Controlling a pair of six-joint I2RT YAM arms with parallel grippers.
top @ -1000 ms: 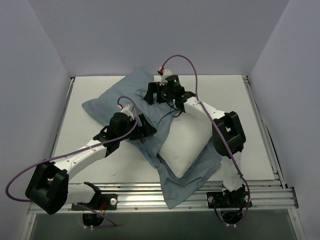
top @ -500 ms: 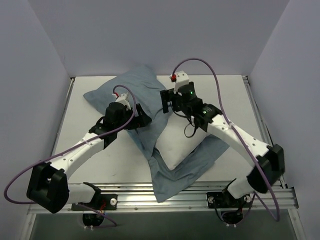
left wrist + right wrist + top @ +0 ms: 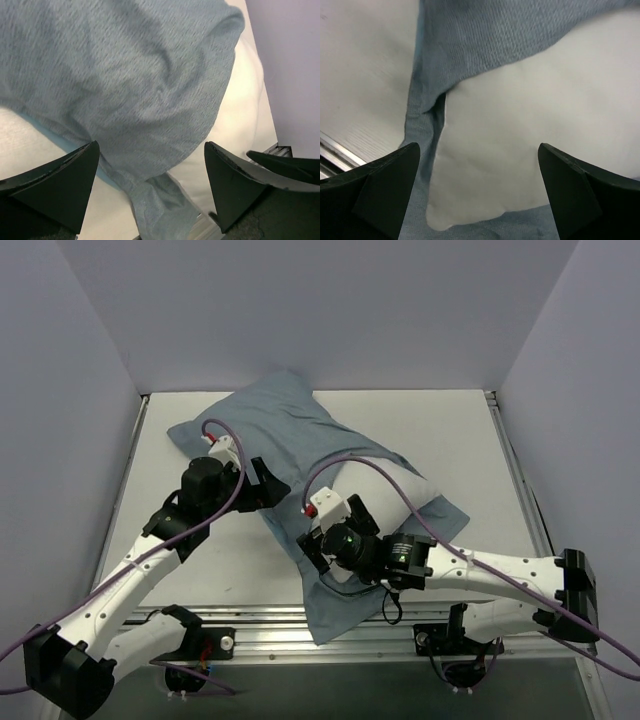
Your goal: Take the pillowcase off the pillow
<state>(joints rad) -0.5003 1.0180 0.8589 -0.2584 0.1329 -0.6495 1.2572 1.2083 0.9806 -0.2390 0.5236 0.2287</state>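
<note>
The grey-blue pillowcase (image 3: 280, 420) lies diagonally from the back left to the front edge, its loose end draped at the front (image 3: 335, 615). The white pillow (image 3: 370, 495) sticks out of it at mid-table. My left gripper (image 3: 268, 486) is open beside the pillowcase's left edge. In the left wrist view, bunched pillowcase (image 3: 125, 75) and pillow (image 3: 240, 120) lie beyond the open, empty left gripper (image 3: 152, 175). My right gripper (image 3: 313, 552) is open well above the front end. In the right wrist view the pillow's corner (image 3: 520, 140) and pillowcase (image 3: 495, 35) lie ahead of the right gripper (image 3: 480, 180).
The white table (image 3: 470, 440) is walled on the left, back and right. A metal rail (image 3: 520, 625) runs along the front edge by the arm bases. The right arm stretches across the front right, with purple cables looping over the pillow.
My right arm swung from the back of the pillow round to its front end. My left gripper drew back to the left. The pillowcase shifted toward the back.
</note>
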